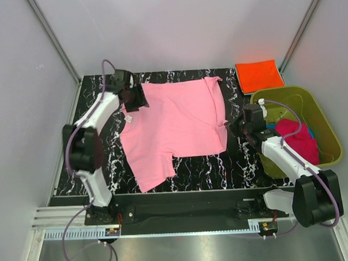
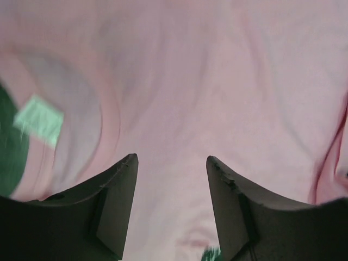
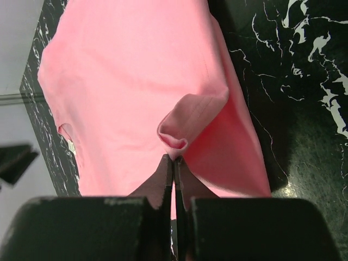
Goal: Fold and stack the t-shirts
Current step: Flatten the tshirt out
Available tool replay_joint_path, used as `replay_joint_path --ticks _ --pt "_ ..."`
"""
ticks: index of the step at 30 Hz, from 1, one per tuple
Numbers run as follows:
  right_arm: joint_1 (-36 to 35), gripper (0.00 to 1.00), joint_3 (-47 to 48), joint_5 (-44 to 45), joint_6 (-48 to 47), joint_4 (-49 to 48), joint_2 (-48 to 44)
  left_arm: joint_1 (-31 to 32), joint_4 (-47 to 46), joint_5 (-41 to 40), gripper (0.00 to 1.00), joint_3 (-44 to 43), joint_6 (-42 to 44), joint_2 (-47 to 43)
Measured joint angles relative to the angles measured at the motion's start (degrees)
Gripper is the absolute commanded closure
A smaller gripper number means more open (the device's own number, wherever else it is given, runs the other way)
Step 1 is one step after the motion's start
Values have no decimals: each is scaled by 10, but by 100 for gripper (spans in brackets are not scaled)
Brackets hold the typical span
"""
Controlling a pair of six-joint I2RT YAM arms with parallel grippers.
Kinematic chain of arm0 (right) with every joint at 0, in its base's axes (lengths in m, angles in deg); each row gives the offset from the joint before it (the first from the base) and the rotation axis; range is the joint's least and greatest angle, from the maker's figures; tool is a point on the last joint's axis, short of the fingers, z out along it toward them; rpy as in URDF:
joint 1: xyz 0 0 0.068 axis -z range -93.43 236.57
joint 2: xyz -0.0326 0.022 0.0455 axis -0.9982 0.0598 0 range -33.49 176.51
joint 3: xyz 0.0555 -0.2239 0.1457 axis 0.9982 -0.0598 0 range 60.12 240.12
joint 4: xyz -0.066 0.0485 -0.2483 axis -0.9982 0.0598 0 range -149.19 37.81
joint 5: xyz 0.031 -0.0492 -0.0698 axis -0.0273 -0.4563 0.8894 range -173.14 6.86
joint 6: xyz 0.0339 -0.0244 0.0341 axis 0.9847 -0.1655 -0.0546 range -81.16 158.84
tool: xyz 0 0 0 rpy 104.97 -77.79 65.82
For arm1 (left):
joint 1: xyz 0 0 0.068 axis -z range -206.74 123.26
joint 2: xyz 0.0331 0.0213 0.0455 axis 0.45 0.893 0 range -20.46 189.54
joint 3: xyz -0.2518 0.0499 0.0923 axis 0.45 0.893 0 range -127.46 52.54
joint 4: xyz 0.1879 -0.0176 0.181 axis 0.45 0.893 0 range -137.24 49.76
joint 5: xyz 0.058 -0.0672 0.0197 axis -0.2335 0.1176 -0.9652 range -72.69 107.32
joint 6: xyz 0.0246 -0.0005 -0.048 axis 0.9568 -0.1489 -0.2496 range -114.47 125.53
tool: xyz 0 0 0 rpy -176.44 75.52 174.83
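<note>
A light pink t-shirt (image 1: 174, 125) lies spread on the black marbled table (image 1: 222, 169). My left gripper (image 1: 139, 97) hovers over its back left corner by the collar. In the left wrist view that gripper (image 2: 171, 159) is open, with only pink cloth (image 2: 217, 81) beneath it and a white label (image 2: 38, 119) to the left. My right gripper (image 1: 228, 126) is at the shirt's right edge. In the right wrist view it (image 3: 174, 157) is shut on a pinched fold of the pink t-shirt (image 3: 125, 81). A folded bright orange t-shirt (image 1: 259, 76) lies at the back right.
An olive-green tub (image 1: 335, 141) stands at the right of the table, holding a crumpled magenta t-shirt (image 1: 295, 137) and a bit of blue cloth (image 1: 271, 127). White walls close in the table on three sides.
</note>
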Motion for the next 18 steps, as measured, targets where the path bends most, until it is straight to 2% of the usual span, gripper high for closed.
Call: replay_joint_path --ticks 4,9,14,18 --pt "0 100 1 16 2 5 -7 22 0 -14 41 185 -22 -201" --pt "-1 100 20 28 -3 36 -7 23 13 -26 39 351 -87 -361" --pt "-1 100 38 33 -12 67 -10 45 56 -71 37 459 -169 -513" --pt "-1 100 38 39 -13 86 -20 76 105 -106 39 501 -236 -580"
